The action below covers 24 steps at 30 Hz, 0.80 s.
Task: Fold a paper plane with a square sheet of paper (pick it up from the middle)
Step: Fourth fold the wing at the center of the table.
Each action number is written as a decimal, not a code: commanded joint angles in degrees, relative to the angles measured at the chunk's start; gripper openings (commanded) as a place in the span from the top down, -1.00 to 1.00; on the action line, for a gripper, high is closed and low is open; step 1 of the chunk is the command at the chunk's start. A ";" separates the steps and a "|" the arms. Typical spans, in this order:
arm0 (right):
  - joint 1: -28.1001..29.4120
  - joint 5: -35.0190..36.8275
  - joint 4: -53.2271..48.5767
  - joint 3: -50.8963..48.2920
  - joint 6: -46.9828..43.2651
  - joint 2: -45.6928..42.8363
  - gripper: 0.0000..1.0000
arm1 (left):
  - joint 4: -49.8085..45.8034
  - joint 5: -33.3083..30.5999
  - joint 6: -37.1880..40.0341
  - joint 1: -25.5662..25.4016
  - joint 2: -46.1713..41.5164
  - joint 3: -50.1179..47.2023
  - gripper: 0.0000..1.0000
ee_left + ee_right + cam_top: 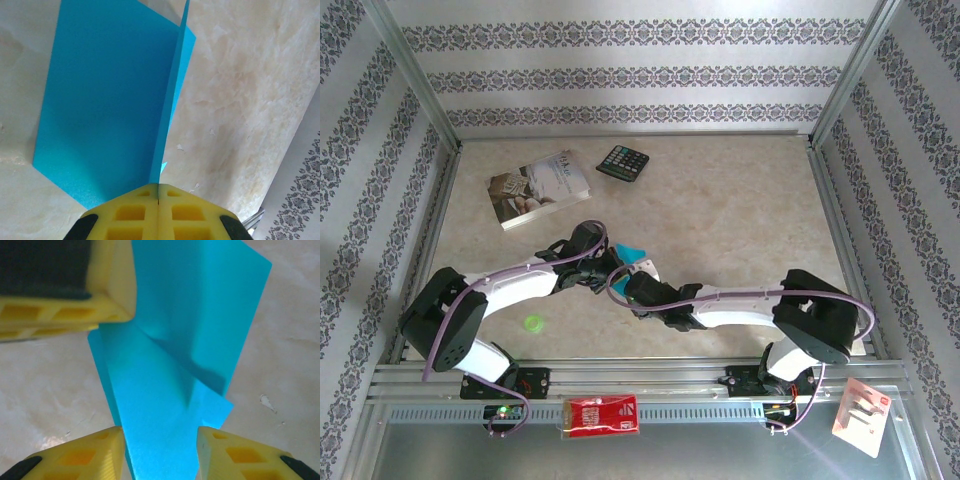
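Note:
The square sheet of paper point(105, 100) is turquoise-blue and partly folded. One flap stands upright along a lengthwise crease and the rest lies on the table. My left gripper point(158, 186) is shut on the lower end of that upright flap. In the right wrist view the sheet point(165, 390) shows a diagonal crease, and my right gripper point(160, 440) stands open with the flat paper between its yellow fingertips point(107, 440). The left gripper's fingers point(65, 305) sit at the top left there. From above, a blue corner of the sheet point(632, 251) pokes out between both wrists. A paper plane is out of view.
A pale printed book point(538, 188) and a black calculator point(623, 162) lie at the back left. A small green thing point(532, 322) lies near the left arm. A red packet point(603, 415) and a white card point(861, 415) rest on the front rail. Metal frame rails border the table.

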 commanded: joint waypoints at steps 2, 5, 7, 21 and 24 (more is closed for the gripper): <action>0.39 3.40 -0.23 1.40 1.29 1.88 0.17 | -1.80 1.07 -0.52 -0.21 0.89 1.36 1.00; 0.43 3.83 -0.18 1.67 1.63 2.59 0.20 | -1.67 1.46 -0.23 -0.14 1.24 1.43 1.00; 0.41 3.84 -0.41 1.86 1.68 2.88 0.23 | -1.32 1.64 -0.21 -0.14 1.47 1.36 1.00; 0.55 3.41 -1.12 1.68 2.12 2.69 0.32 | -1.93 1.71 0.88 -0.01 1.83 1.63 1.00; 0.54 3.58 -1.32 1.77 2.12 2.93 0.36 | -1.94 1.74 1.04 -0.11 1.90 1.69 1.00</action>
